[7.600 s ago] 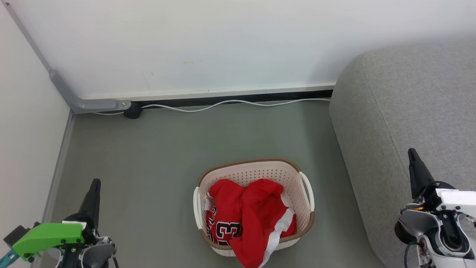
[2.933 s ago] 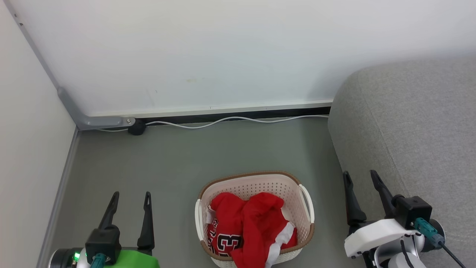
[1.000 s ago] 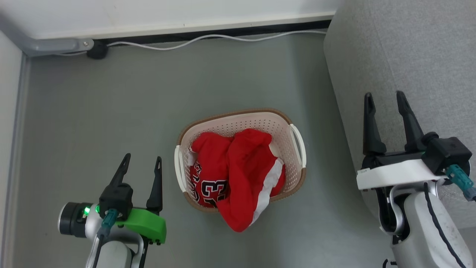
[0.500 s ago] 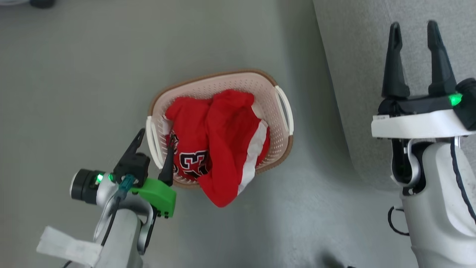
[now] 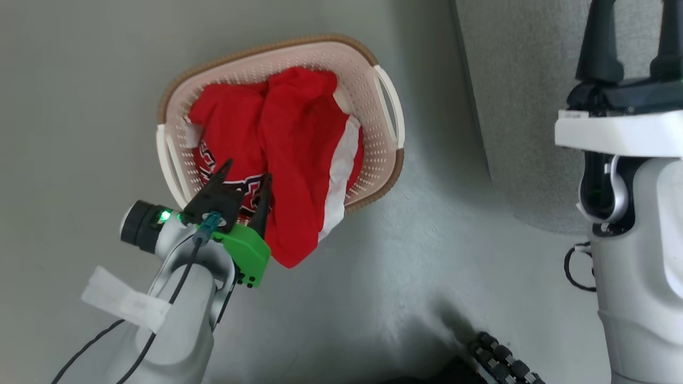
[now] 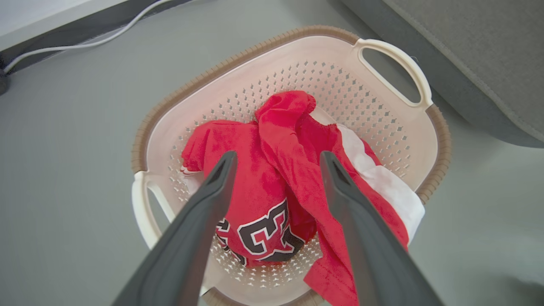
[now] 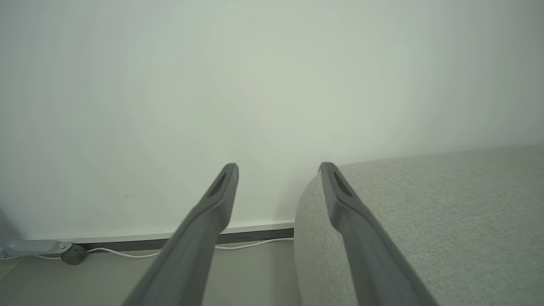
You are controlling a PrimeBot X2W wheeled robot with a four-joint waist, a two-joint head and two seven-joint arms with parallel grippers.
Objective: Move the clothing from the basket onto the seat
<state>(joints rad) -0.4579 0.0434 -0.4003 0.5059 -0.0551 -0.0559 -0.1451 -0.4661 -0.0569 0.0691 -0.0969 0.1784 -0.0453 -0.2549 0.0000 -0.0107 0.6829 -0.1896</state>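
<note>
Our left hand (image 5: pixel 248 169) hangs over the near left part of the cream perforated plastic laundry basket with the brown woven-look rim (image 5: pixel 267 47). Its two long dark fingers are spread wide and nothing is caught between them. In the left wrist view the fingers frame the red jersey with black-and-white numerals (image 6: pixel 263 225), which lies bunched on the left side of the basket's floor. We cannot tell whether the fingertips touch the cloth or hover just above it.

The second piece, a red fabric garment with a wide white hem band (image 5: pixel 299 133), lies across the jersey's right side. It spills over the basket's near rim, its lower end hanging outside against the smooth grey floor (image 5: pixel 80 80). Both pieces of clothing are thus in the basket, and none is on the seat.

The basket stands upright on the floor near the side of the large light-grey fabric-upholstered sofa (image 5: pixel 523 106), with a strip of floor between them. One white side handle (image 5: pixel 388 104) faces the sofa.

Our right hand (image 7: pixel 278 165) is held up at the sofa's rounded edge, fingers spread apart and empty. Beyond them in the right wrist view are a plain pale wall (image 7: pixel 255 85) and a thin white cable (image 7: pixel 250 245) running along its foot.
</note>
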